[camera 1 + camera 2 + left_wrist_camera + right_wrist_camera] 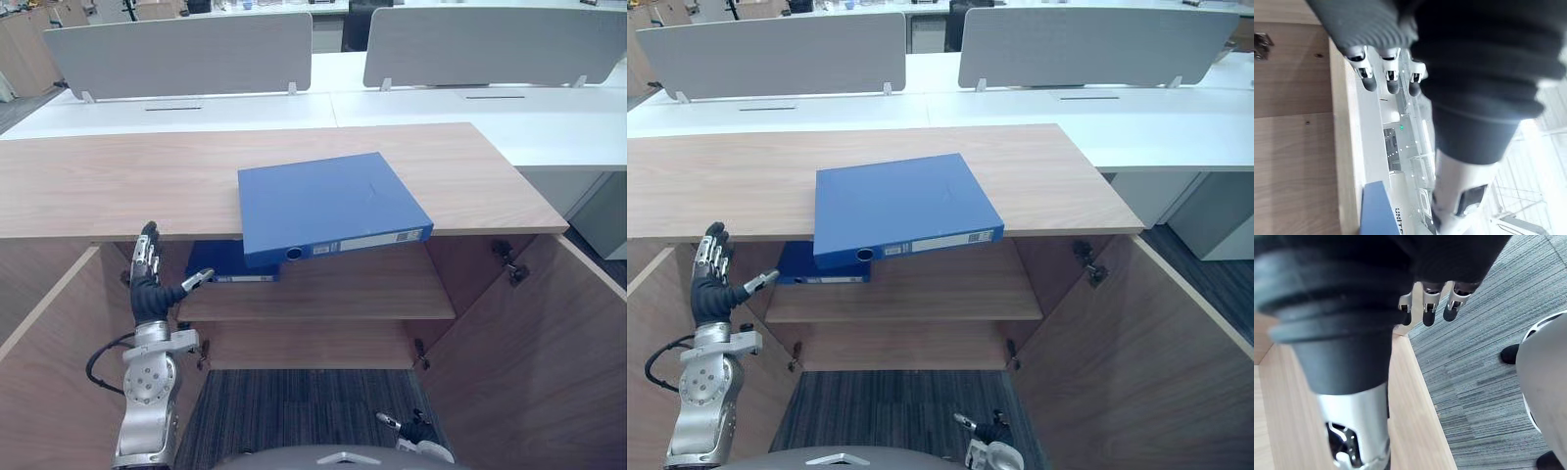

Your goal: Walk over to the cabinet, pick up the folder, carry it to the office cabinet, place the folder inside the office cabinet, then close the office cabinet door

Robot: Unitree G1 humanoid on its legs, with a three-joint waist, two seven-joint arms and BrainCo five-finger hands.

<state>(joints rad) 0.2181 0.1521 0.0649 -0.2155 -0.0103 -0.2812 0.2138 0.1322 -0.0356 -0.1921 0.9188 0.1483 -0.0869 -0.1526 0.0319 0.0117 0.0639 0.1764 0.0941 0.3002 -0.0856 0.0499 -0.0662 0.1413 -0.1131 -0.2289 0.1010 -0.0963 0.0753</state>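
Note:
A blue folder (328, 201) lies flat on the wooden cabinet top (118, 181), its spine overhanging the front edge. A second blue folder (220, 262) lies on the shelf (333, 289) inside the open cabinet, partly hidden under the top. My left hand (147, 279) is raised in front of the cabinet's left side, fingers straight and thumb pointing toward the shelf folder, holding nothing. The left wrist view shows its fingers (1392, 78) near the top's edge and a folder corner (1378, 210). My right hand (416, 431) hangs low over the carpet, its fingers (1428, 308) relaxed and empty.
Both cabinet doors stand open: the left door (49, 362) beside my left arm, the right door (529, 343) swung out on the right. White desks with grey dividers (176, 54) run behind the cabinet. Striped grey carpet (294, 411) lies between the doors.

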